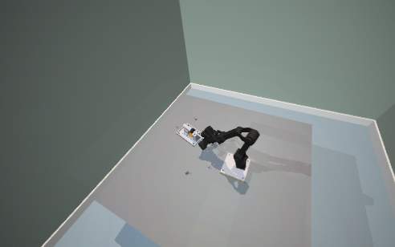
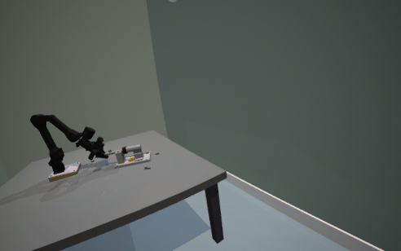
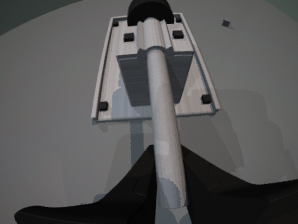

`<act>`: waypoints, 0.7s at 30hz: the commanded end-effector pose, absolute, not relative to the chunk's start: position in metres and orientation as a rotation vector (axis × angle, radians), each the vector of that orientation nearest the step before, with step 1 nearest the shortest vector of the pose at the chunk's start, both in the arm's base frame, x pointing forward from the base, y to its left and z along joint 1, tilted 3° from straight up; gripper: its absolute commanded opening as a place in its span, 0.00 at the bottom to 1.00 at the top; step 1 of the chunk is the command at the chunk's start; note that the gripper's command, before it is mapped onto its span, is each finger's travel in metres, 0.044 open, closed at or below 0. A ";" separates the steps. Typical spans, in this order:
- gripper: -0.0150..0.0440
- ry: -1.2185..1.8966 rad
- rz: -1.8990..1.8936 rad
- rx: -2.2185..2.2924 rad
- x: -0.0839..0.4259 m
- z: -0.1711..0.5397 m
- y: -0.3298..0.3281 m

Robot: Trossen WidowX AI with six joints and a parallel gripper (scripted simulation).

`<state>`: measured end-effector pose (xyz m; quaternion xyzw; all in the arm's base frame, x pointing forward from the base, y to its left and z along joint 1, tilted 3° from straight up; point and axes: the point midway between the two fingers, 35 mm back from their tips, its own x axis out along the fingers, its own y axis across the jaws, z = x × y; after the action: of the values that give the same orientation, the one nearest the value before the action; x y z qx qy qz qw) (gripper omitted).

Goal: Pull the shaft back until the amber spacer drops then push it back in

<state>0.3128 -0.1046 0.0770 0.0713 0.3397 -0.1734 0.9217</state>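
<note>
My gripper [image 1: 202,141] [image 2: 107,155] [image 3: 163,149] is shut on the pale shaft [image 3: 164,115], near its free end. The shaft runs through the notched top of the near support block [image 2: 120,157] [image 3: 136,85]. Behind that block a black ring [image 2: 125,150] [image 3: 149,11] surrounds the shaft line. The pale housing [image 1: 186,127] [image 2: 134,148] stands at the far end. An amber spacer [image 1: 190,135] [image 2: 131,159] lies low by the base plate, below the shaft line. It is hidden in the wrist view. Whether the shaft's far end is inside the housing cannot be told.
The fixture's white base plate [image 1: 185,137] [image 3: 111,75] has raised rims and dark corner fasteners. Small dark bits lie around it on the table, one [image 1: 187,172] in front and one [image 3: 226,23] beyond the plate. The arm's own base board [image 1: 229,166] [image 2: 67,174] is behind the gripper.
</note>
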 end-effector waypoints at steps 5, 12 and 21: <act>0.25 0.692 -0.357 0.146 0.316 0.079 -0.106; 0.25 0.692 -0.357 0.146 0.318 0.079 -0.107; 0.25 0.692 -0.357 0.146 0.321 0.080 -0.108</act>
<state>0.3157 -0.1056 0.0765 0.0720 0.3428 -0.1729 0.9205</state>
